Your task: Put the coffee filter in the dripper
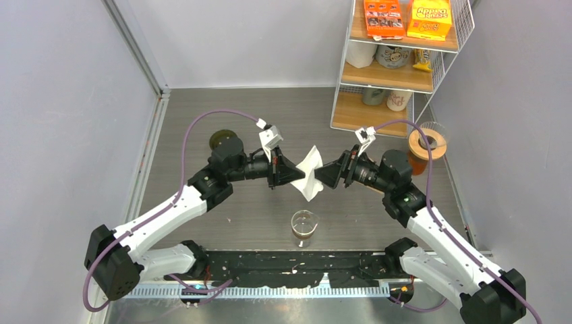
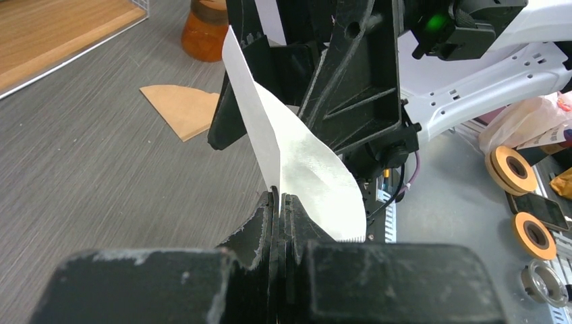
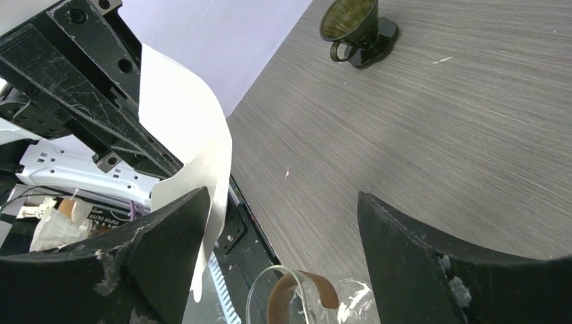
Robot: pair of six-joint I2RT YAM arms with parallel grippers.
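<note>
On the top camera, I am seeing the left gripper (image 1: 299, 177) and right gripper (image 1: 321, 177) meeting nose to nose, the white coffee filter (image 1: 310, 162) standing between their tips. The dripper (image 1: 221, 139) is sitting well behind the left gripper, partly hidden by that arm. On the left wrist, the jaws are pinching shut on the filter's edge. On the right wrist, the fingers are gaping wide, the filter seemingly leaning on one, the dripper lying far ahead, empty. I am judging the filter lifted, with carrying and seating left.
</note>
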